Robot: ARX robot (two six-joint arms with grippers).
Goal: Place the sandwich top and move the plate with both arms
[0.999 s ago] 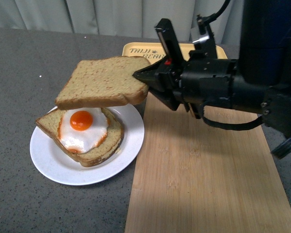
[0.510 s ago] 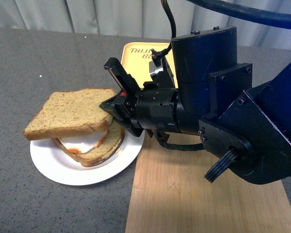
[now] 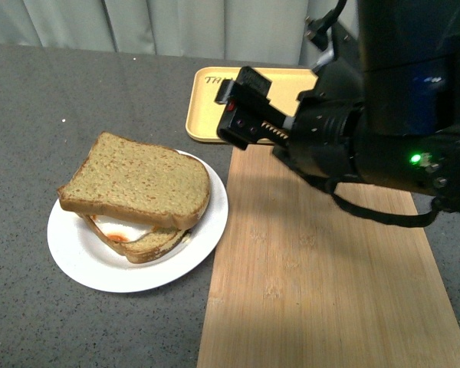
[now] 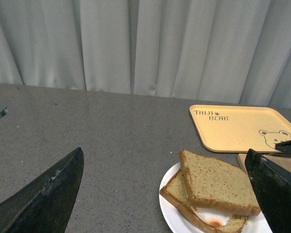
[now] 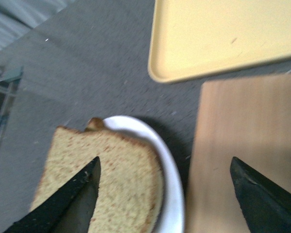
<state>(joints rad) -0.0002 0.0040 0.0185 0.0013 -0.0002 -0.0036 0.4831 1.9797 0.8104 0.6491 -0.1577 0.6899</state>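
The sandwich top (image 3: 138, 180), a plain brown slice, lies flat on the egg-bearing slice (image 3: 142, 244) on the round white plate (image 3: 84, 264). My right gripper (image 3: 239, 115) is open and empty, raised to the right of the plate and apart from the bread. In the right wrist view its fingers straddle the plate's rim (image 5: 172, 184) with the sandwich top (image 5: 102, 179) below the right gripper (image 5: 165, 165). My left gripper (image 4: 165, 153) is open, well back from the sandwich top (image 4: 218, 182) and plate (image 4: 167, 204); it does not show in the front view.
A bamboo board (image 3: 314, 291) lies right of the plate, touching or nearly touching its rim. A yellow bear-printed tray (image 3: 207, 115) sits behind the board. The table is grey, with curtains at the back.
The right gripper lowered the bread slice onto the egg slice, let go, and drew back up and to the right, now open.
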